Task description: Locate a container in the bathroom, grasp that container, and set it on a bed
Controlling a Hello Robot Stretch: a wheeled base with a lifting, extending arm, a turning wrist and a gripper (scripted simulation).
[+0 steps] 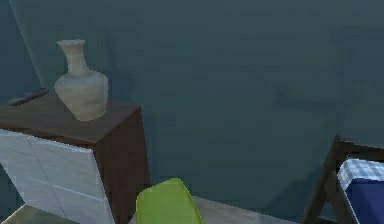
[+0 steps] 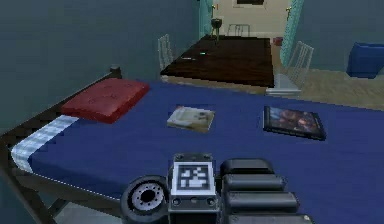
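Arm side view, nearest you: the dark square arm bar (image 2: pixel 255 192) rises from the bottom edge, w/ a white square marker with black marks (image 2: pixel 193 178) at its far end. Just left of the marker is the gripper (image 2: pixel 146 199), a dark rounded body w/ a pale grey ring. You can't make out its fingers, so their state can't be told, nor whether it holds anything. Where the container lies relative to them, can't tell either.

Right behind the gripper is the near edge of the bed (image 2: pixel 240 145), which has a deep blue cover and a dark frame and runs across the view. On it lie a flat red pillow (image 2: pixel 106 98) toward the left end, a pale beige flat book-like thing (image 2: pixel 190 118) mid-bed, and a dark flat rectangle (image 2: pixel 293 121) to the right. All three lie well apart, w/ bare blue cover between them and along the near edge.

Beyond the bed are a dark wooden table (image 2: pixel 225 62) and, far right, a blue bin (image 2: pixel 368 58) on pale floor.

Forward view: a lime-green rounded thing (image 1: pixel 168 205) sits at the bottom edge. Left of it is a dark brown cabinet with a white panelled front (image 1: pixel 120 150), w/ a beige narrow-necked vase (image 1: pixel 80 82) upright on top. The bed's corner is at the right edge. Between cabinet and corner, a strip of pale floor runs along the dark teal wall (image 1: pixel 250 90).
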